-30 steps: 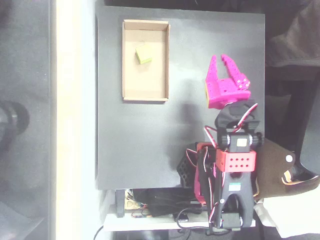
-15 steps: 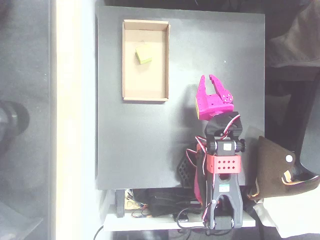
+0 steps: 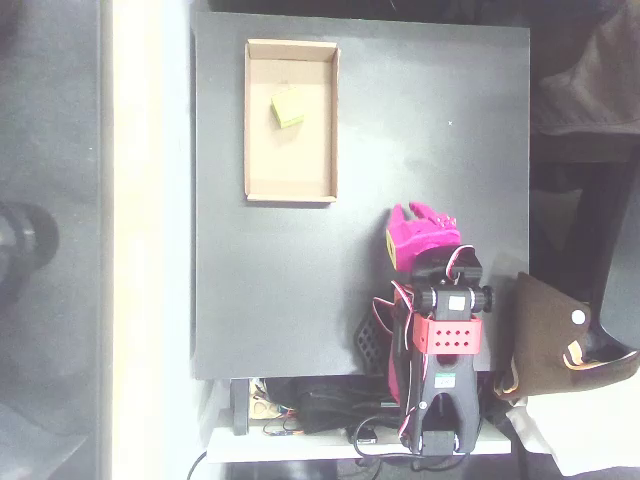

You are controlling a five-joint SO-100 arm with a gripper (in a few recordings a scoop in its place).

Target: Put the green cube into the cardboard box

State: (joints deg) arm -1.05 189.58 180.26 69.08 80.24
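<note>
cube: the green cube (image 3: 288,107) sits inside the cardboard box (image 3: 258,182), far left on the table (image 3: 270,290) | gripper: gripper (image 3: 421,214) near right, holds nothing, open or shut I cannot tell | risk: small, only a stray swing left could knock the box

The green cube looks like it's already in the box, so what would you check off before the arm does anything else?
1. Green cube inside the cardboard box: ok. It lies on the box floor, in the upper half as the overhead view shows it.
2. Cube free of the gripper: ok. The pink gripper is far from the box, near the arm's base.
3. Gripper empty: cannot tell for sure. The fingers are folded toward the camera, and nothing shows between them.
4. Gripper open or shut: cannot tell from this angle.
5. Box fully on the black table: ok, all four walls sit within its edges.
6. Path between arm and box: ok, nothing lies on the table there.
</note>
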